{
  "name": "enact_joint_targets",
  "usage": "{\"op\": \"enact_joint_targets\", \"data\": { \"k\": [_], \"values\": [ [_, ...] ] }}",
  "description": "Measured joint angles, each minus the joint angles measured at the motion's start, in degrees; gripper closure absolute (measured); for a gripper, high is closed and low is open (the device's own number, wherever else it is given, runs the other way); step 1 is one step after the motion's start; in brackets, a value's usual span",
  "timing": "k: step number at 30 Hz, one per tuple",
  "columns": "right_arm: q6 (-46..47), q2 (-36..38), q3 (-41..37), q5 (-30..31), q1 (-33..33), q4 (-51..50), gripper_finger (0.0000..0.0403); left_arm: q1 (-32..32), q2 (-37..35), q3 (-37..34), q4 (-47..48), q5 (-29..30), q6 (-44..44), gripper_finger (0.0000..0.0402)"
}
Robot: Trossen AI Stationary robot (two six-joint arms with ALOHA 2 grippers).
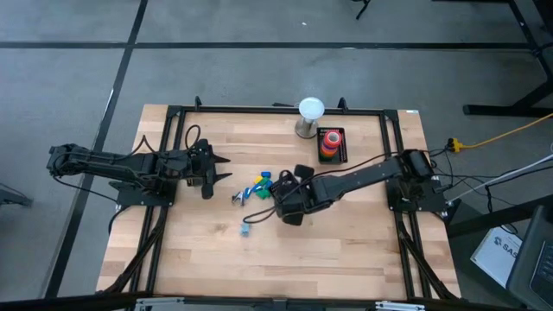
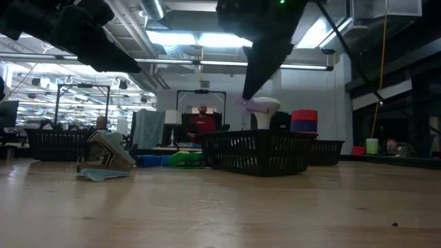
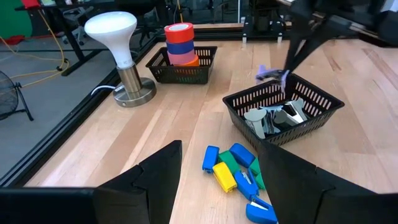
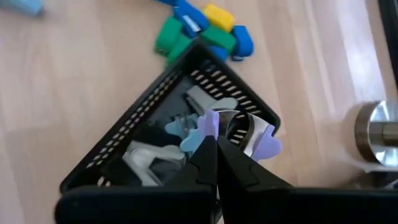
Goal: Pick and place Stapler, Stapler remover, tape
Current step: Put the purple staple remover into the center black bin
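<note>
Your right hand (image 4: 216, 146) is clamped on a purple staple remover (image 4: 239, 134) just above the basket (image 4: 124, 149), which already holds several. Staplers (image 3: 233, 171) beside it probably remain; tape (image 3: 179, 43) is stacked beyond.

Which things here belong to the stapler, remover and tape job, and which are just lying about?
Job:
- purple staple remover, held in the shut right gripper
- remover basket below it
- coloured staplers
- tape rolls in the tape basket
- loose remover on the table

Lying about:
- white lamp

The left gripper waits, open.
</note>
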State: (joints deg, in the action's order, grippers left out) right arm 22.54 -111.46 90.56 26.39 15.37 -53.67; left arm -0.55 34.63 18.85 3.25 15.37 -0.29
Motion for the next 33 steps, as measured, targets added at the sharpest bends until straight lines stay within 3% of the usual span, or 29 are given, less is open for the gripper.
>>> {"op": "enact_joint_targets", "data": {
  "k": [7, 14, 33],
  "values": [
    [11.57, 0.04, -1.77, 2.77, -1.9, 1.66, 0.0402, -0.01, 0.02, 0.0, 0.0, -0.01, 0.01, 0.0192],
    [11.53, -0.04, -7.96, 0.57, -2.62, 10.99, 0.0402, 0.0, 0.0, 0.0, 0.0, 0.0, 0.0, 0.0192],
    [13.11, -1.8, -8.2, -2.01, -2.4, 17.13, 0.0379, 0.0, 0.0, 0.0, -0.04, 0.01, 0.0, 0.0192]
  ]
}}
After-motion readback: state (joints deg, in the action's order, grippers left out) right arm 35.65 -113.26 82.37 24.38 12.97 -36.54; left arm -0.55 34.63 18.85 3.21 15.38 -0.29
